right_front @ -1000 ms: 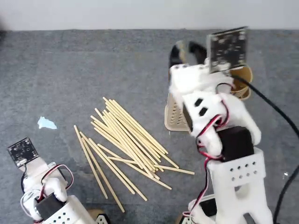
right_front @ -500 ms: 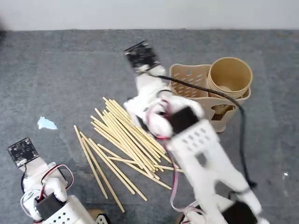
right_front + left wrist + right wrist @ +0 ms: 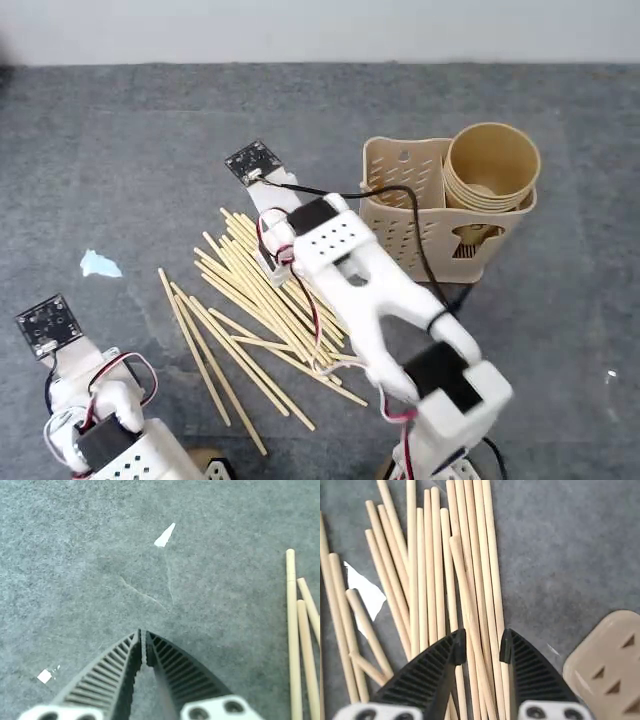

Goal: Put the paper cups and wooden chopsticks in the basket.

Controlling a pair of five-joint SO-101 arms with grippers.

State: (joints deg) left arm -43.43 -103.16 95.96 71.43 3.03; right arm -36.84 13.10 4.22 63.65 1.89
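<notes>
Nearest, the left arm (image 3: 95, 420) sits folded at the near corner of the counter (image 3: 120, 140), and the left gripper (image 3: 141, 632) hangs over bare grey surface with its jaws pressed together on nothing. Beyond it the wooden chopsticks (image 3: 265, 300) lie loose in a slanting pile on the counter, all outside the basket, with a small pale scrap (image 3: 100, 265) lying apart from them. The right arm (image 3: 370, 300) stretches across the pile, and the right gripper (image 3: 480, 642) hangs low over the sticks, jaws a little apart with several sticks running under the gap; whether they touch I cannot tell. Farthest, the basket (image 3: 400, 215) stands upright, the paper cups (image 3: 492, 165) stacked in its compartment at the end away from the pile
</notes>
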